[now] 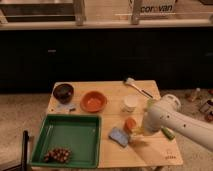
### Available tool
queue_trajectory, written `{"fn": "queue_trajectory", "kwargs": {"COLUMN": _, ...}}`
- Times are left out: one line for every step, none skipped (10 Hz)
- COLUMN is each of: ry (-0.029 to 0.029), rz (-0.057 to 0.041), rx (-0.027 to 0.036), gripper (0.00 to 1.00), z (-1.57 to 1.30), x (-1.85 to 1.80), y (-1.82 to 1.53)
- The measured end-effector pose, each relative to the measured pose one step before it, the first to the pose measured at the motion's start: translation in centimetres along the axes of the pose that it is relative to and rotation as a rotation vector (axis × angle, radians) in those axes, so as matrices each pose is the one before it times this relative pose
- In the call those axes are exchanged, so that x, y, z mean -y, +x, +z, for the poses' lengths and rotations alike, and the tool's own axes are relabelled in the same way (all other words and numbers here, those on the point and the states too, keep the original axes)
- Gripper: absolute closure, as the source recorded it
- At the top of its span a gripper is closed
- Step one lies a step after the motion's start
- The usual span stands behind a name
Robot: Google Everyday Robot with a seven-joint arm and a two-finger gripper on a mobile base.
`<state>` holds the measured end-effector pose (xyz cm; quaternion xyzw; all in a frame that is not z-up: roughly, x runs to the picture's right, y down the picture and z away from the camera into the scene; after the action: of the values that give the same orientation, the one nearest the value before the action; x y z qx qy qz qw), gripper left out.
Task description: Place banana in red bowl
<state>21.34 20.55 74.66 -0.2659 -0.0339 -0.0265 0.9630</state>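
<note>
Orange fruit (129, 123) and blue sponge (119, 136) sit just beside the jaws

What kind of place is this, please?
Probably an office kitchen or robot test area: a long counter above dark cabinets, a speckled floor, and a small wooden table set with a red bowl and a green tray. The gripper is low over the table's front right part, beside the orange fruit.

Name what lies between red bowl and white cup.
Camera view: only bare tabletop separates red bowl and white cup; the gripper hangs beside the orange fruit.
</note>
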Motion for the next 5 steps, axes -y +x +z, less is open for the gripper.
{"fn": "queue_trajectory", "kwargs": {"ry": 0.01006, "rz": -0.02502, "rx": -0.00491, "gripper": 1.00, "z": -0.844, "x": 0.283, "y": -0.436}}
{"fn": "queue_trajectory", "kwargs": {"ry": 0.01210, "rz": -0.03840, "rx": -0.00404, "gripper": 1.00, "z": -0.991, "x": 0.590, "y": -0.911}}
{"fn": "queue_trajectory", "kwargs": {"ry": 0.00644, "rz": -0.03323, "rx": -0.00378, "gripper": 1.00, "z": -0.592, "x": 0.475, "y": -0.720}}
{"fn": "queue_trajectory", "kwargs": {"ry": 0.00558, "rz": -0.02616, "rx": -0.00221, "gripper": 1.00, "z": -0.452, "x": 0.471, "y": -0.608}}
{"fn": "queue_trajectory", "kwargs": {"ry": 0.00194, "rz": -0.03517, "rx": -0.00545, "gripper": 1.00, "z": -0.380, "x": 0.501, "y": -0.660}}
